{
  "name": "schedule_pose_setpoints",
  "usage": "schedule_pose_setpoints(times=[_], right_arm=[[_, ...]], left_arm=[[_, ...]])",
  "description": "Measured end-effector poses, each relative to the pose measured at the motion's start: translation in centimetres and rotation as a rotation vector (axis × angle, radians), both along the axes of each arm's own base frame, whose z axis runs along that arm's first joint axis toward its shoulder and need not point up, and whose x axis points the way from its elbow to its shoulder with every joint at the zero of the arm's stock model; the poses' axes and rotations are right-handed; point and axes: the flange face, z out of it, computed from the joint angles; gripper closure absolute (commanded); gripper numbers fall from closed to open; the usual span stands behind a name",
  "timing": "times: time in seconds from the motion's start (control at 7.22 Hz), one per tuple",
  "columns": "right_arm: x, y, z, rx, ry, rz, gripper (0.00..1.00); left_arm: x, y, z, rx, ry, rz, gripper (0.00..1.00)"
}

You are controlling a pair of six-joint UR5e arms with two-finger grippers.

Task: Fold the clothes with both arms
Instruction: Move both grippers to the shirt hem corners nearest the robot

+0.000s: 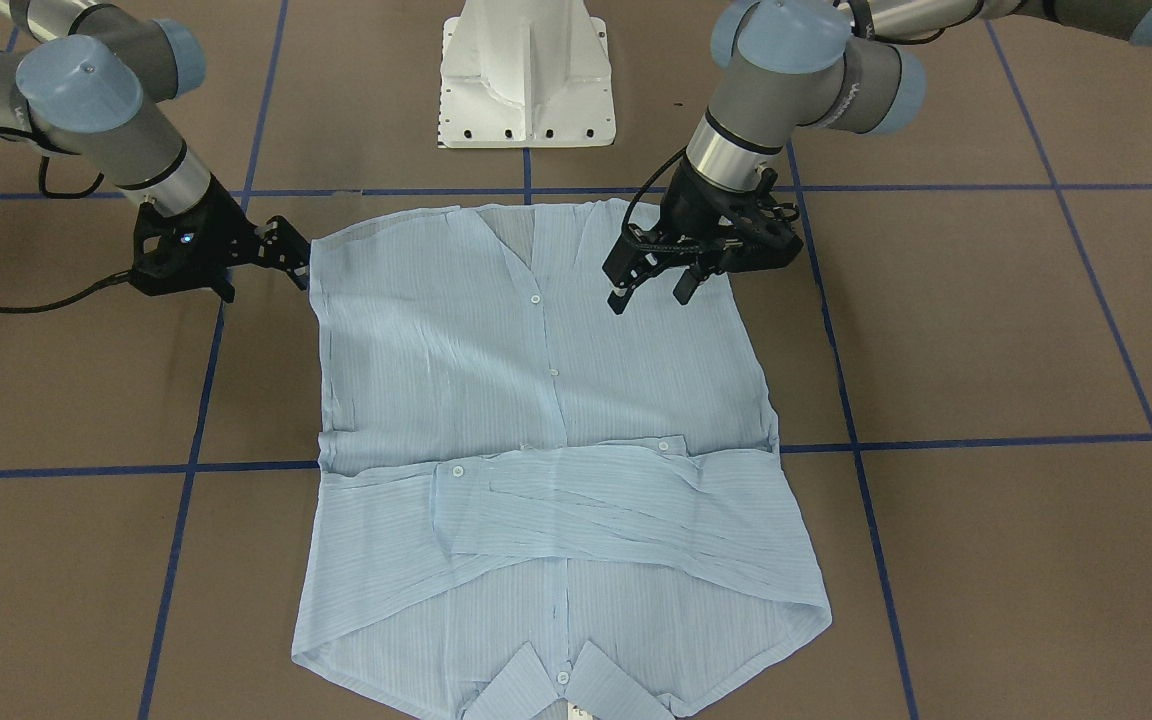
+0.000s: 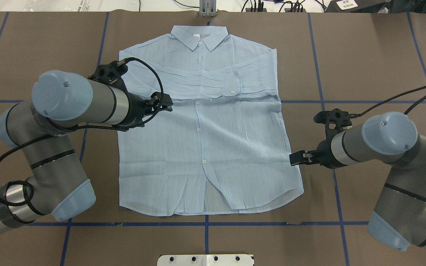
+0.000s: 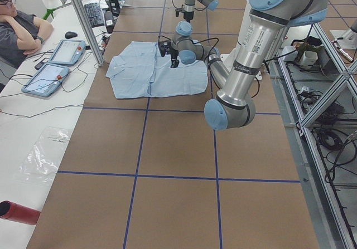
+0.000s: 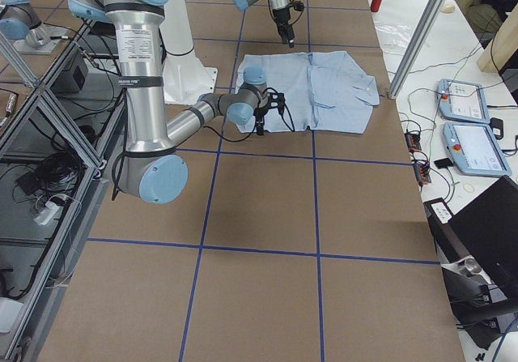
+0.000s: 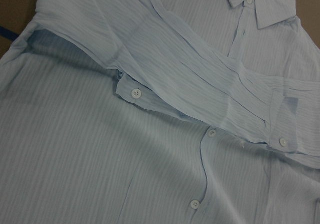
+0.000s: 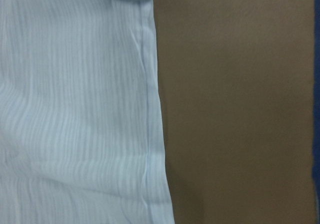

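Note:
The pale blue striped shirt lies flat and buttoned on the brown table, collar away from the robot, both sleeves folded across the chest. My left gripper hangs open and empty a little above the shirt's left half, near the sleeve fold; in the overhead view it sits over the body panel. My right gripper is low at the shirt's right side edge, near the hem end, and looks open; the overhead view shows it above that edge. The right wrist view shows only the shirt edge and bare table.
The white pedestal base stands behind the hem. Blue tape lines cross the brown table cover. In the exterior left view a seated operator and two tablets are beside the table's left edge, and a red cylinder lies near its corner.

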Motion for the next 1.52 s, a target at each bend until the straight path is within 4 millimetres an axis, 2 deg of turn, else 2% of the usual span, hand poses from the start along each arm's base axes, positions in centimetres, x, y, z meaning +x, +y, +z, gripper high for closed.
schedule_pose_setpoints(times=[0.14, 0.28, 0.55, 0.69, 0.83, 0.97, 1.25, 1.52], right_arm=[[-1.7, 1.6, 0.4, 0.008, 0.020, -0.008, 0.05], [-2.9, 2.6, 1.1, 0.011, 0.039, -0.018, 0.16], [-3.7, 3.5, 1.9, 0.006, 0.065, -0.033, 0.49], [-3.9, 3.6, 1.7, -0.001, 0.076, -0.038, 0.58], [-4.0, 3.7, 1.6, -0.007, 0.082, -0.042, 0.60], [-4.0, 3.7, 1.6, -0.010, 0.086, -0.043, 0.67], [-4.0, 3.8, 1.7, -0.013, 0.090, -0.046, 1.00], [-3.9, 3.8, 1.7, -0.014, 0.090, -0.046, 1.00]], left_arm=[[-0.1, 0.2, -0.1, 0.000, -0.001, 0.000, 0.00], [-0.1, 0.3, -0.2, 0.000, -0.001, 0.002, 0.00], [-0.1, 0.4, -0.3, 0.001, -0.001, 0.003, 0.01], [-0.1, 0.4, -0.2, 0.000, -0.001, 0.003, 0.01], [-0.1, 0.4, -0.2, 0.000, -0.002, 0.003, 0.01], [-0.1, 0.4, -0.1, 0.000, -0.003, 0.004, 0.01], [0.0, 0.5, -0.1, 0.000, -0.004, 0.006, 0.02], [0.1, 0.5, 0.0, -0.001, -0.006, 0.007, 0.02]])
